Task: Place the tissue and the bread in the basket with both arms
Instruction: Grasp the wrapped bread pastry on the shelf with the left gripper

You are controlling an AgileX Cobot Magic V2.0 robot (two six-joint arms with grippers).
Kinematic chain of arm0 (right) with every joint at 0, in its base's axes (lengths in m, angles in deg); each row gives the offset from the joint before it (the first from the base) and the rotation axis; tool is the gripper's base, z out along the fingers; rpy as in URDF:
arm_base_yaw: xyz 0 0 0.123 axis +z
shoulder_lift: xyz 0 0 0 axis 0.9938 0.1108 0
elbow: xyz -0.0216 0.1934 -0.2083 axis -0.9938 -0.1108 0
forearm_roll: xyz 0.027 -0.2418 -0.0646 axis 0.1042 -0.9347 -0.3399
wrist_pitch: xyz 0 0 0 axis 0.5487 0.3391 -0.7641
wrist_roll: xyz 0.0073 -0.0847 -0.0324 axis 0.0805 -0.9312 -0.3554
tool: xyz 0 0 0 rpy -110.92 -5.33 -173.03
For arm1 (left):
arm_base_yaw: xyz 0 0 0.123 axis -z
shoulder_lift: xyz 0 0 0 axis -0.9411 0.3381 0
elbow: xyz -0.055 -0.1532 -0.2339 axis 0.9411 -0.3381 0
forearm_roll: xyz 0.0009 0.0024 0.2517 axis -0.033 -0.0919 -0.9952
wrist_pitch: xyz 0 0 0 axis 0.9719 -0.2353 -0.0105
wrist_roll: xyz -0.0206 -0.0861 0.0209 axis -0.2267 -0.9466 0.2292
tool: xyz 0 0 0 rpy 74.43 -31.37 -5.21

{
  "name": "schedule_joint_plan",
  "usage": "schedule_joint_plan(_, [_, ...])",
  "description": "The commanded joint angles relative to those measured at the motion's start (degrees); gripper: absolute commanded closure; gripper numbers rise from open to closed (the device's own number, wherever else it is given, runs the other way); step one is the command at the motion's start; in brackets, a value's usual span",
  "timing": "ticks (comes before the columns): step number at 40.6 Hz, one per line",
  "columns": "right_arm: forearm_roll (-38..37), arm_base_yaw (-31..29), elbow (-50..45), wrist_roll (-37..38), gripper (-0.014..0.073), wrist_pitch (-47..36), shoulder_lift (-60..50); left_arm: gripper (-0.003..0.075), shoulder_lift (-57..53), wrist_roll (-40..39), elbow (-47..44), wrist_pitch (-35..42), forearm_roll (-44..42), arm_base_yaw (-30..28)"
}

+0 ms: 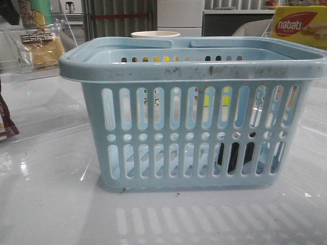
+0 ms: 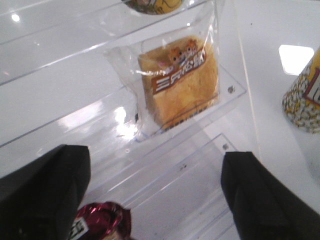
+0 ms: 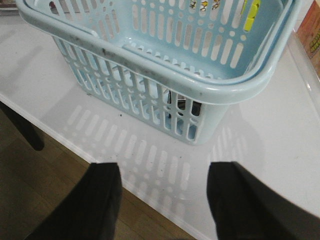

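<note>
Left wrist view shows my left end effector spread wide with nothing between its dark fingers, hanging above a clear acrylic shelf. Just beyond the fingers, apart from them, the bread lies flat in its clear packet on that shelf, its brown label strip across the golden slice. A crinkled dark-red wrapper sits close beside one finger, and a patterned cup stands off to the side on the white worktop.

My right end effector is likewise wide open and empty, poised over the near edge of the worktop, looking down at the basket's corner. Through the slots there I can see a dark shape, the tissue, low inside the basket.

From the front, the basket fills the middle of the worktop, and the tissue shows as a dark block behind the lower slots on the right side. The bread stands far left behind the basket. A yellow-red nabati box stands far right, and a pale cup rim peeks over the far edge of the basket. My left gripper appears at the top left edge of this view.
</note>
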Motion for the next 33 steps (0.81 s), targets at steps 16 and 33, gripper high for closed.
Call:
schedule_joint_plan(16, [-0.28, 0.07, 1.57, -0.38, 0.0109, -3.86, 0.18, 0.0127, 12.34, -0.80, 17.18, 4.83, 5.28, -0.96])
schedule_joint_plan(33, [-0.28, 0.07, 1.57, -0.38, 0.0109, -3.86, 0.18, 0.0181, 17.21, -0.80, 17.95, 9.87, 4.90, -0.96])
